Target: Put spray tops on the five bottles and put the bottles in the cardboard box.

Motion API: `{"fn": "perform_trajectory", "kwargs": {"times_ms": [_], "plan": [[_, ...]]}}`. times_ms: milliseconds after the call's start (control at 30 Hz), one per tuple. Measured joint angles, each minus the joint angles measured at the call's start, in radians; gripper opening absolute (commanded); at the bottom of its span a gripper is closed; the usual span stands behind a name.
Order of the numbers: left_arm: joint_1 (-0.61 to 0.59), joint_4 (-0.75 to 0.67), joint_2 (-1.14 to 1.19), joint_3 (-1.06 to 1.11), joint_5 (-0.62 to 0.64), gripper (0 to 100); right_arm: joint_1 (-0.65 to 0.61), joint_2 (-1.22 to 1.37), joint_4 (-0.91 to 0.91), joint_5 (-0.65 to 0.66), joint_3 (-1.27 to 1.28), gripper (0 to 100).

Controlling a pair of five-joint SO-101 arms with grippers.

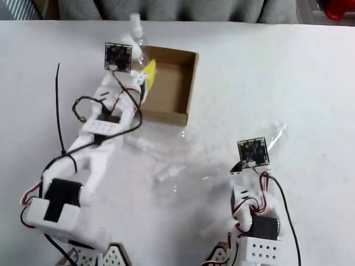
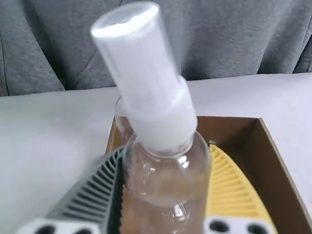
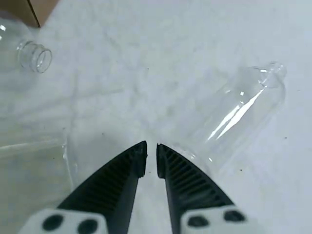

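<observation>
Closely, the left tool [image 2: 165,158] pinches a spray-topped bottle [image 2: 148,92] by the cardboard box [image 2: 274,158]; the right tool [image 3: 151,156] is pressed together

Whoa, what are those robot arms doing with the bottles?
The left gripper holds a clear bottle with a white spray top on it, over the edge of the cardboard box. The right gripper is almost closed with nothing in it, over the table, beside a topless bottle lying on its side. A second topless bottle lies nearer the box.
</observation>
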Motion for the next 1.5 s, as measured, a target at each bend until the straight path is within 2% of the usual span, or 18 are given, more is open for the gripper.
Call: {"fn": "perform_trajectory", "kwargs": {"times_ms": [500,700,933,1200,1500], "plan": [[-0.037,-0.110,0.143,-0.066,0.000,2,0.000,0.000,0.000,0.000,0.000,1.6],[-0.051,-0.175,0.187,-0.066,0.000,2,0.000,0.000,0.011,0.066,0.000,1.6],[-0.058,-0.186,0.252,-0.118,0.000,2,0.000,0.000,0.025,0.074,0.000,1.6],[-0.061,-0.187,0.301,-0.163,0.000,16,0.000,0.000,0.026,0.097,0.000,1.6],[-0.061,-0.187,0.325,-0.163,0.000,16,0.000,0.000,0.026,0.104,0.000,1.6]]}}
